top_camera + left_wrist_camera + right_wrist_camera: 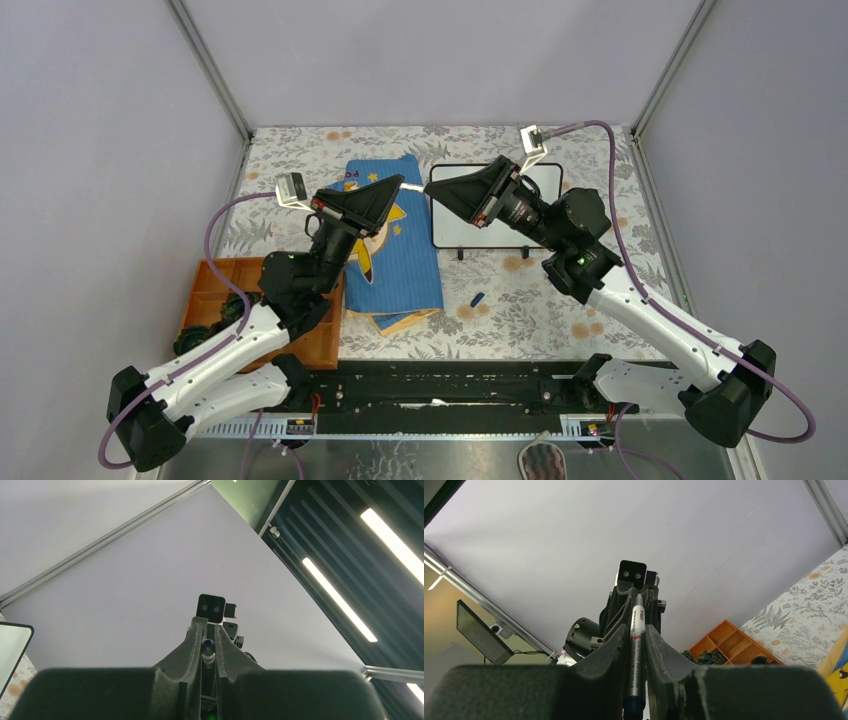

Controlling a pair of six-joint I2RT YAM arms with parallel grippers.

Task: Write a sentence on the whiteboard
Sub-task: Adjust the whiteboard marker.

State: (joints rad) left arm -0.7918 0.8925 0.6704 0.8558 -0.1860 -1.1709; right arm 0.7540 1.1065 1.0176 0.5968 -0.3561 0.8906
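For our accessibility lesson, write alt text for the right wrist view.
The right hand grips a white marker that points straight ahead into the left hand, against a pale wall. An orange tray and floral tablecloth sit at right.

Soft, even light all round; shadows on the worktop are faint. Ceiling strip lights glare hard in the left wrist view. Close to both wrist lenses, the jaws blur dark.
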